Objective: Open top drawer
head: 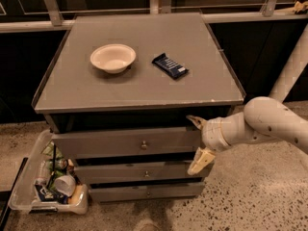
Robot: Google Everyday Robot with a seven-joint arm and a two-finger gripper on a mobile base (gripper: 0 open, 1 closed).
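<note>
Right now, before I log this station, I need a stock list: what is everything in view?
cabinet: one, grey, centre
bowl: one, white, on the cabinet top, left
snack bar: one, dark blue, right of the bowl
top drawer: one, grey, under the top
middle drawer, bottom drawer: one each, grey, below
bin: one, clear, holding rubbish, on the floor, left
arm: one, white, right
gripper: one, cream, open, at the top drawer's right end

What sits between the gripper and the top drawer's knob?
Nothing. In the camera view, the top drawer front is bare from its knob to the gripper at its right end.
</note>
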